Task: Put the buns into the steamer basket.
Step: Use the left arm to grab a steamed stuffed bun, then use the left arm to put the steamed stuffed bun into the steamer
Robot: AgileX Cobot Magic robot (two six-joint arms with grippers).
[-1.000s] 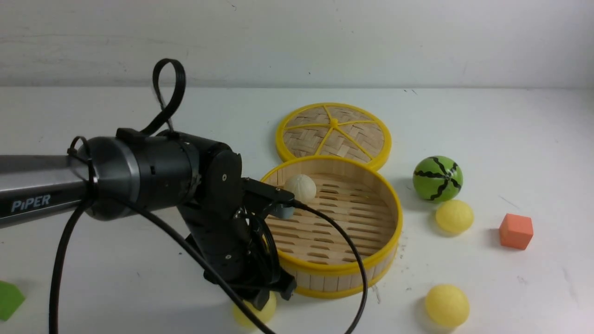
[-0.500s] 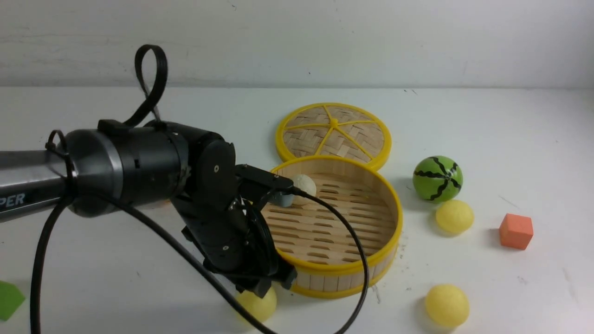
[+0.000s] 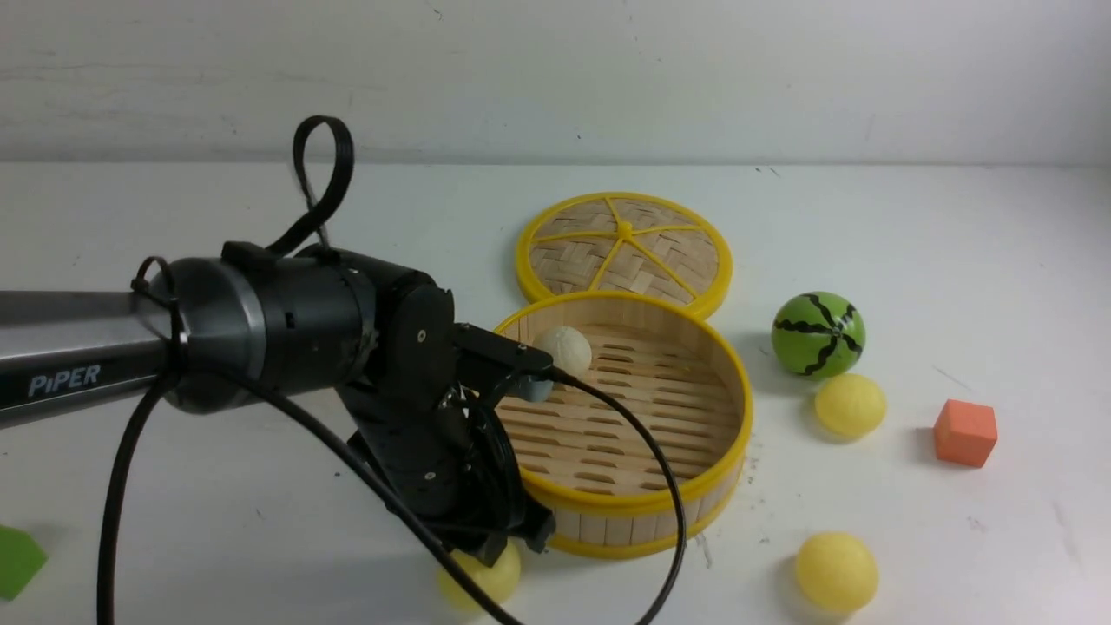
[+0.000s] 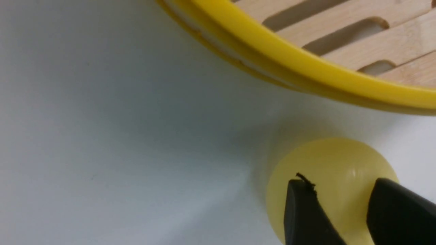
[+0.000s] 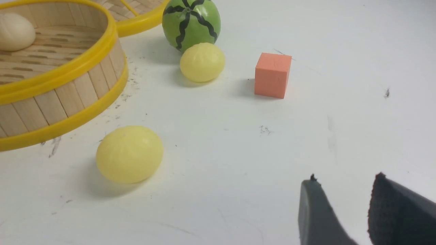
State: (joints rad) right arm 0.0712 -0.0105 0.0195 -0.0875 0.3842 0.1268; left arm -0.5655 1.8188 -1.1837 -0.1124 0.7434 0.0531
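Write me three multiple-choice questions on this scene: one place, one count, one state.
1. Where is the white bun?
A) on the lid
B) in the steamer basket
C) beside the watermelon ball

2. How many yellow buns show?
A) three
B) five
C) one

3. How do the right arm's jaws stand?
A) shut on the cube
B) gripping a bun
C) apart and empty

Answers:
1 B: it sits on the slatted floor.
2 A: all three lie outside the basket.
3 C: bare table shows between them.
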